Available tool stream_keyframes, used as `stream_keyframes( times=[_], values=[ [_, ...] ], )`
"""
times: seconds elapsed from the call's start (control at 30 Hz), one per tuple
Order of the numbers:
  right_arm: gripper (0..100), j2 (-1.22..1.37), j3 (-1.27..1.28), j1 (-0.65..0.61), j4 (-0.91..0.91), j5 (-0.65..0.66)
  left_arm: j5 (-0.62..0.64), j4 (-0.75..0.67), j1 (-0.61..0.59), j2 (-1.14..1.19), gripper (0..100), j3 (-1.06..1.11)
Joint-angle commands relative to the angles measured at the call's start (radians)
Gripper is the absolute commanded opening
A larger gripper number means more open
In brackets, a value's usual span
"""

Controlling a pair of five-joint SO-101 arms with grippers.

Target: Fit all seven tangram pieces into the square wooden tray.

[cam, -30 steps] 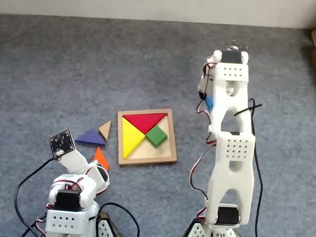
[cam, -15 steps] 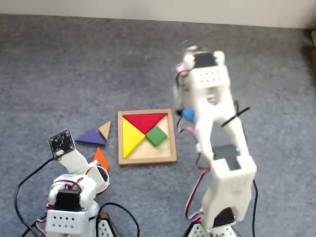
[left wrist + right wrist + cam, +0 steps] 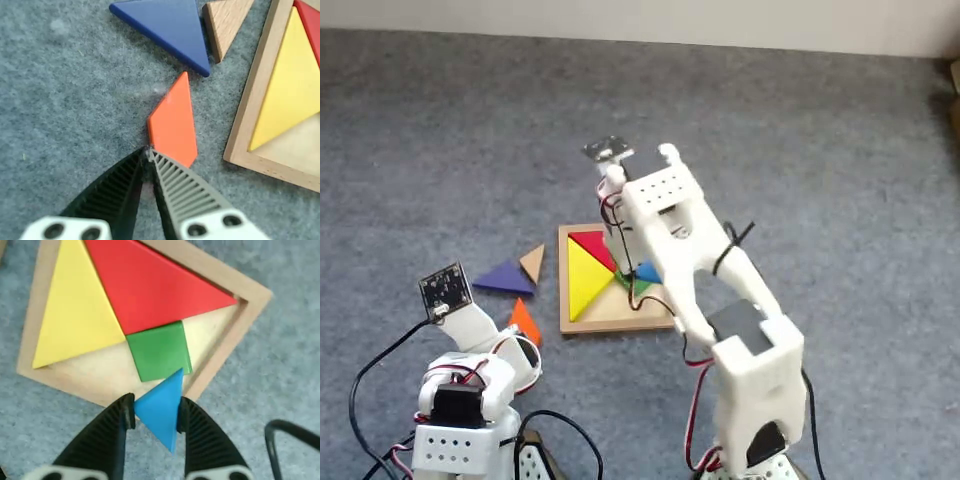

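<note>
- Left gripper (image 3: 148, 153): low over the grey carpet (image 3: 440, 150) at the near left. Its fingers were pressed together on nothing, with the tips touching one corner of the orange parallelogram (image 3: 172, 127).
- Loose pieces: the dark blue triangle (image 3: 167, 25) and the wood-coloured triangle (image 3: 225, 22) lay just beyond the parallelogram, beside each other. All three were outside the tray's left rim.
- Square wooden tray (image 3: 245, 325): it held the yellow triangle (image 3: 75, 315), the red triangle (image 3: 155, 285) and the green square (image 3: 159, 351), seated edge to edge. Bare floor showed along the near side and to the right of the square.
- Right gripper (image 3: 155, 409): its fingers were clamped narrowly on the light blue triangle (image 3: 159, 410). The piece hung over the tray's rim, its tip overlapping the square's corner.
- Step in hand (judged): seating this triangle. It would go best if the piece were carried inward past the rim and turned so one short edge lay flush with the green square. It should then be lowered flat and released only once it rested on the bare floor. A landing on the rim or the square would leave it tilted.
</note>
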Motion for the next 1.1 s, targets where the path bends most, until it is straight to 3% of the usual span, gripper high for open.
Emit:
stream_keyframes(
  times=[0.0,0.73,0.9,1.07],
  values=[
    [0.9,0.022,-0.024,-0.002,-0.03,0.012,-0.002,0.035,0.019,-0.053,1,0.022],
    [1.1,0.222,-0.272,0.097,-0.051,0.005,-0.002,0.035,0.019,-0.053,1,0.022],
    [1.1,0.271,-0.348,0.113,-0.042,-0.057,-0.002,0.035,0.019,-0.053,1,0.022],
    [8.2,0.275,-0.366,0.113,-0.012,-0.058,-0.002,0.035,0.019,-0.053,1,0.022]
  ],
)
